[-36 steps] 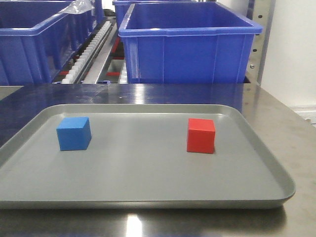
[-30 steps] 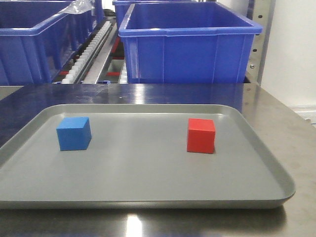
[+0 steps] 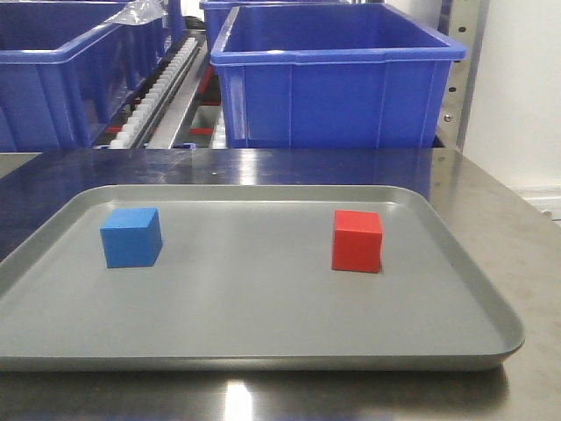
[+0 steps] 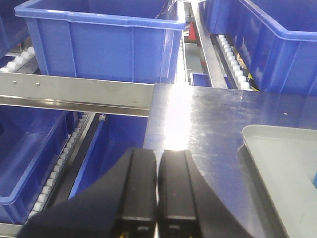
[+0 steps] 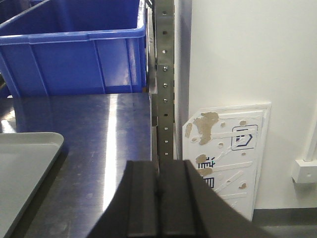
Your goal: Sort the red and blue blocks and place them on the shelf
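A blue block [image 3: 131,237] sits on the left of the grey tray [image 3: 263,351], and a red block [image 3: 357,241] sits on its right. Both rest flat and apart. The shelf, with white roller tracks [image 3: 162,88] and a brushed-steel front rail [image 4: 74,94], lies behind and left of the steel tabletop. My left gripper [image 4: 158,153] is shut and empty, above the tabletop's left edge. My right gripper [image 5: 158,166] is shut and empty, above the tabletop's right edge. Neither gripper shows in the front view.
Large blue bins [image 3: 337,79] stand on the shelf behind the tray, and more bins [image 4: 101,39] show in the left wrist view. A perforated steel post [image 5: 165,74] and a white wall [image 5: 247,49] bound the right side. The tray's corner shows in both wrist views.
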Robot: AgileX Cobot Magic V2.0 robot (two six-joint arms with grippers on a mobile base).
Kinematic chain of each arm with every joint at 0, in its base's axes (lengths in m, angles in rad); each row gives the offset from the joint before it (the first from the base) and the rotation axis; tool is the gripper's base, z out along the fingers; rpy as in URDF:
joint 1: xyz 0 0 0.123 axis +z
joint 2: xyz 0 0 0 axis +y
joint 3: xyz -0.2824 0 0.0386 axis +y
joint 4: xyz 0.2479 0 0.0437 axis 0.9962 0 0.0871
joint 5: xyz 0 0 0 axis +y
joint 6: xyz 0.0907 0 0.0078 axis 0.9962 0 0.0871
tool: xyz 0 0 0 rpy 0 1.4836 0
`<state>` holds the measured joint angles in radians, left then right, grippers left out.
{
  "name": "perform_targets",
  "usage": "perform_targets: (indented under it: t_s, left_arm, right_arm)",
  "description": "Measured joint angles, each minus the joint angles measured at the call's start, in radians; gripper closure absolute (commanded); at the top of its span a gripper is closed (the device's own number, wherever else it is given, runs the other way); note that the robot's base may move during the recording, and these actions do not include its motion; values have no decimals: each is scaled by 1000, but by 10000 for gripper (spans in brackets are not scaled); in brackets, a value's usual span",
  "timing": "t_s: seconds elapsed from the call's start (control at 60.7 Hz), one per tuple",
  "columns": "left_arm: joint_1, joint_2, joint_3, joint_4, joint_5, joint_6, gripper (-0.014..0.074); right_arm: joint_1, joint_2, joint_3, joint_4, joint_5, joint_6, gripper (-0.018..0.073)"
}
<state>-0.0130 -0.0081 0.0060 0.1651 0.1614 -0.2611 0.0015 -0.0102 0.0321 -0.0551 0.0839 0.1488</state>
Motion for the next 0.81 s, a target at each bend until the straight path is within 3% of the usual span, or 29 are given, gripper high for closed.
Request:
perform_targets:
  t_s: [0.808]
  left_arm:
    - [0,0,0,0,0,0,474]
  right_arm:
    - [0,0,0,0,0,0,505]
